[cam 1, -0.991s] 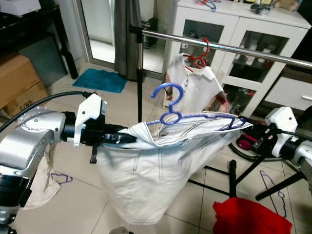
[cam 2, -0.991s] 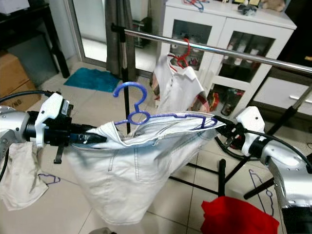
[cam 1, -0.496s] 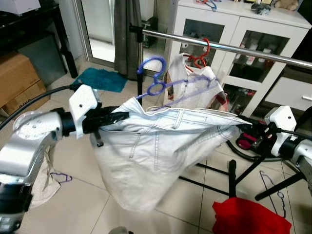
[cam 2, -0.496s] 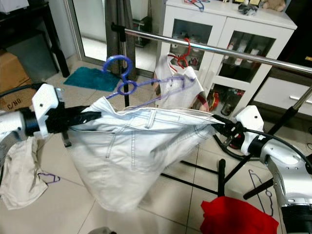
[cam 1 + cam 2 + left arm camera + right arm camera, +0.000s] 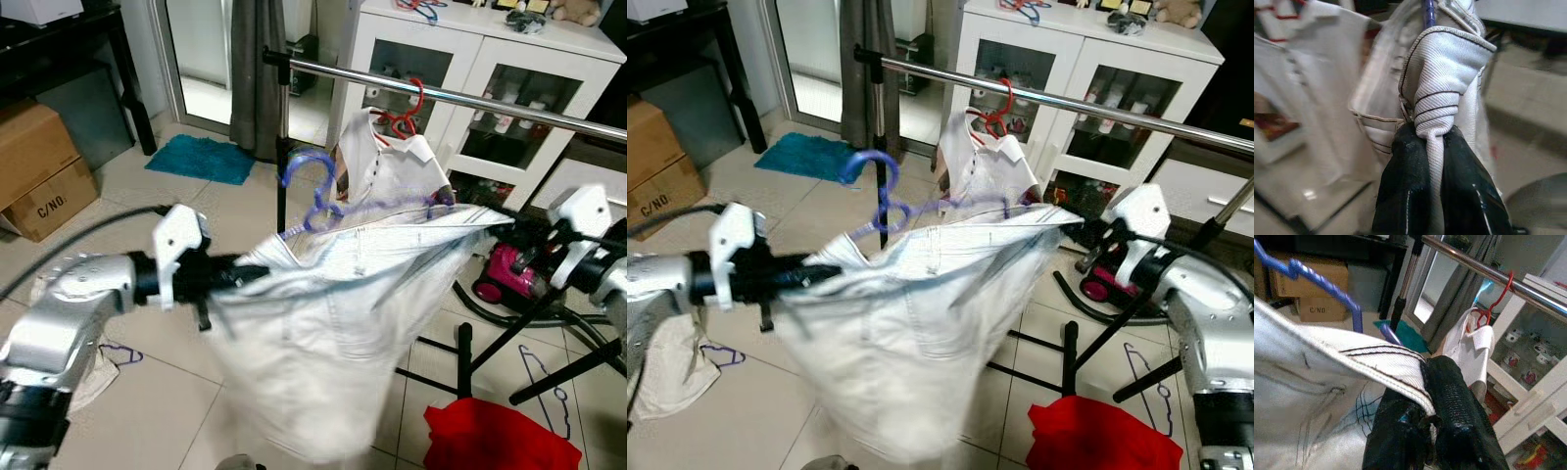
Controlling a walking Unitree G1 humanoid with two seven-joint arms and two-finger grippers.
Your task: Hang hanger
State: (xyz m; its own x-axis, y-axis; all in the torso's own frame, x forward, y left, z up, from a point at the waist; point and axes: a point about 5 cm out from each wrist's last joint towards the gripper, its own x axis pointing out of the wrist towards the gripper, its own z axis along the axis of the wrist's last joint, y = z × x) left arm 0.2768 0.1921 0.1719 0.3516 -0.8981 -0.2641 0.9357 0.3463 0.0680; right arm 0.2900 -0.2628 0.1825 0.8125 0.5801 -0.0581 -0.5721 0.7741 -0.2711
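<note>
Head cam, rail [image 5: 460, 96] w/ shirt [image 5: 392, 171], cabinet [image 5: 470, 59]

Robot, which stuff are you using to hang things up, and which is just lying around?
For the job: blue hanger, white shorts, metal rail, left gripper, right gripper.

Lying about: red cloth, teal mat, cardboard box.

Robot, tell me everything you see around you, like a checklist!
Surface: tiled floor.
Job's things: blue hanger sits in the white shorts, below the metal rail; not yet hooked.
Clutter: red cloth, teal mat, cardboard box, white shirt on a red hanger.
Claws: left claw shut on the waistband; right claw shut on the other side.
Cables: black cable along the left arm.
Surroundings: white cabinet.
</note>
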